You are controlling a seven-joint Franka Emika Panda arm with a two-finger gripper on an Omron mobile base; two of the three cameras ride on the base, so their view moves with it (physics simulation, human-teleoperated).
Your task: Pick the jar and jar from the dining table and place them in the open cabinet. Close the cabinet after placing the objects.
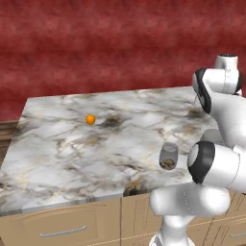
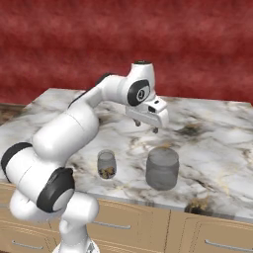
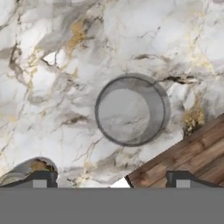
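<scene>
Spanning the scene, marble counter [image 2: 217, 143] over beige drawers, both jars near its front edge. Standing upright, large grey jar [image 2: 162, 168], below the pincer [image 2: 147, 126] but off to one side, seen end-on in the hand view as a ring between the fingertips [image 3: 43, 178]. Needing, by the look of it, a sideways shift as well as a descent. Just beside it, small jar [image 2: 106, 164] with brown contents. Spread wide, pincer empty, well above both. Farther back, orange ball [image 1: 90, 119].

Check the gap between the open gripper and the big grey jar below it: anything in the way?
Nothing: the gripper hangs open above the big grey jar with bare air between, in the right base view.
</scene>
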